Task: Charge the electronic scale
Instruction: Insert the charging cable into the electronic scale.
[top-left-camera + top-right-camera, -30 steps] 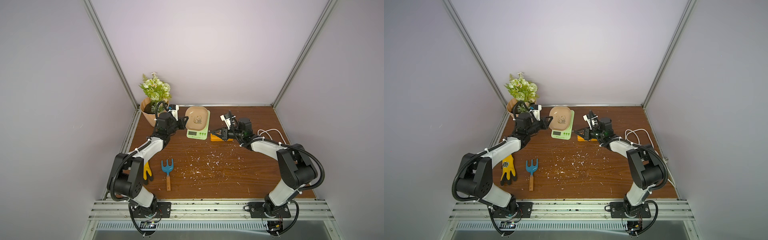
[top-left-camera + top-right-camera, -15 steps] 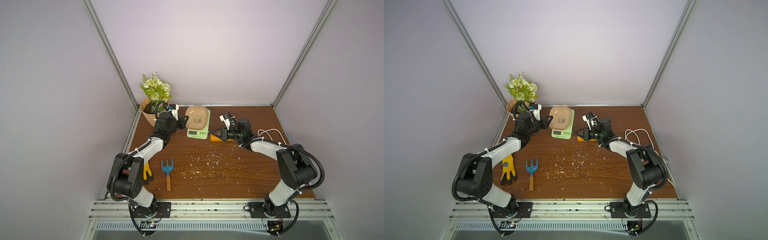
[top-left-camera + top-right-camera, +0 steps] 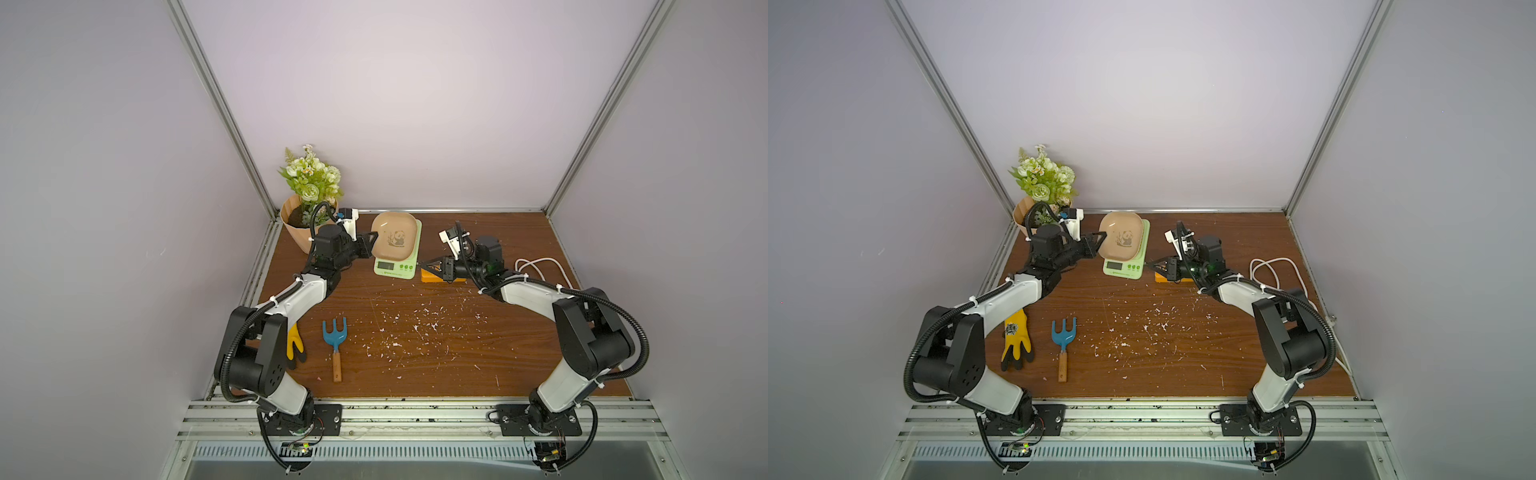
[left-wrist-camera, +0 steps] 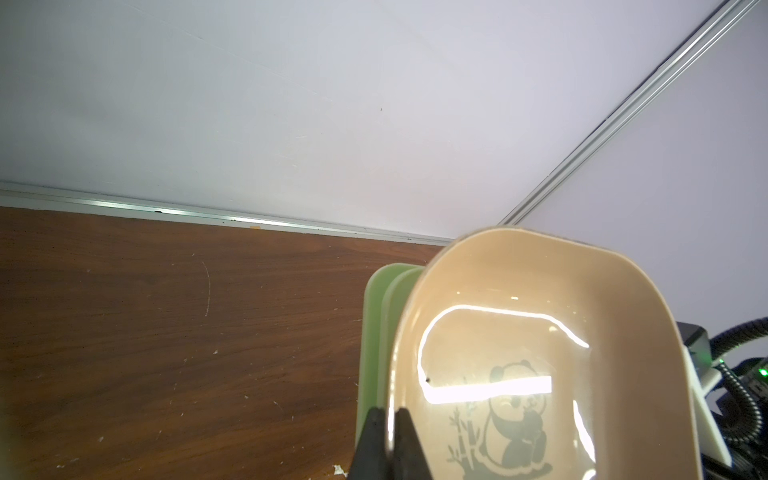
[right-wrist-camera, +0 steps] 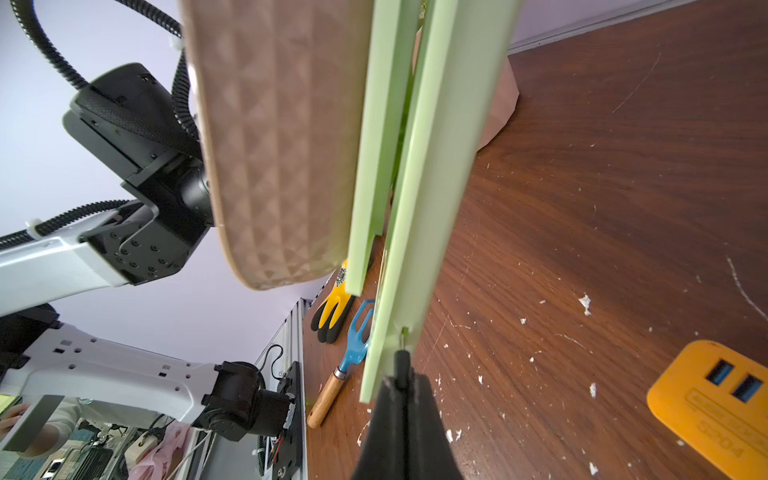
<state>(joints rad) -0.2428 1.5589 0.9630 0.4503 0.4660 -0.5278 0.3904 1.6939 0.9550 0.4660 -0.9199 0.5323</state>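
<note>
The electronic scale (image 3: 395,268) is pale green and is held up in the air over the back of the table in both top views (image 3: 1123,268), with a beige panda tray (image 3: 395,241) on top. My left gripper (image 4: 388,415) is shut on the tray's rim (image 4: 519,353), at the scale's left side (image 3: 372,239). My right gripper (image 5: 402,374) is shut on a black plug (image 5: 401,363). The plug's metal tip sits at a small notch in the scale's green side (image 5: 432,187). In a top view this gripper (image 3: 424,264) is at the scale's right front corner.
An orange power strip (image 3: 432,275) lies under the right wrist, its USB ports facing up (image 5: 715,407). A white cable (image 3: 540,266) coils at the right edge. A flower pot (image 3: 297,226) stands behind the left arm. A blue fork (image 3: 334,336) and a yellow glove (image 3: 295,347) lie front left.
</note>
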